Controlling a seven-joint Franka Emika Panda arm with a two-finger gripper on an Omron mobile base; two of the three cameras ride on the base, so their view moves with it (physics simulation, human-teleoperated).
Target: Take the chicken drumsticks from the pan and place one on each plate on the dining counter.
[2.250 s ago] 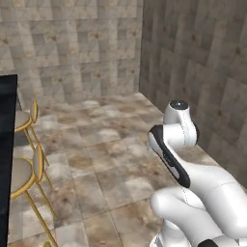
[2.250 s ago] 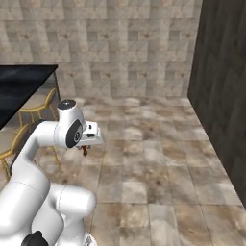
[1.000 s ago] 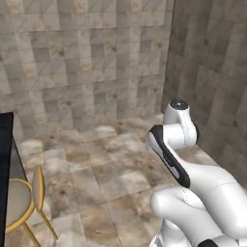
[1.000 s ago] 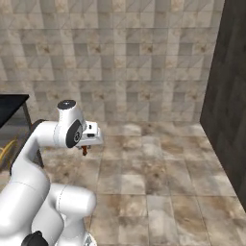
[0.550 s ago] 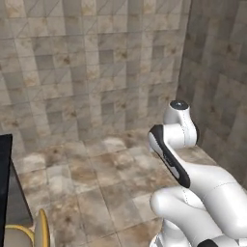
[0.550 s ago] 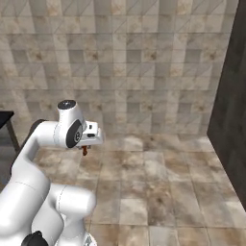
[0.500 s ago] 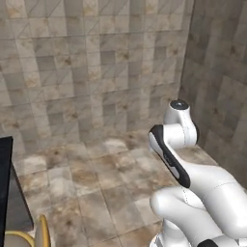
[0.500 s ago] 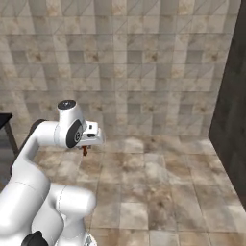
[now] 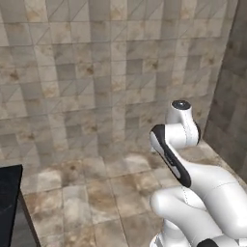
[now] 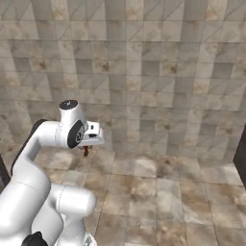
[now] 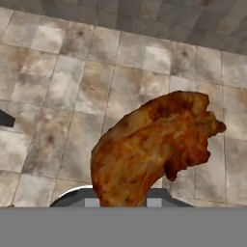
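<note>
My gripper [image 10: 87,148] hangs below the hand at the front of the folded arm, shut on a chicken drumstick [image 10: 86,152]. The hand view brings that orange-brown drumstick [image 11: 154,144] up close, hanging over the tiled floor and covering my fingertips. A corner of the black dining counter [image 9: 9,202] stands at the lower left of the left base view. The pan and the plates are out of view.
A beige stone-tiled wall [image 9: 96,72] stands straight ahead, with mottled floor tiles [image 10: 158,192] in front of it. A darker wall section [image 9: 236,82] closes the right side. A small dark edge [image 11: 5,118] shows at the left of the hand view.
The whole scene has slid right as the base turned. The stools and most of the counter have left the views. The arm holds the same pose with the drumstick.
</note>
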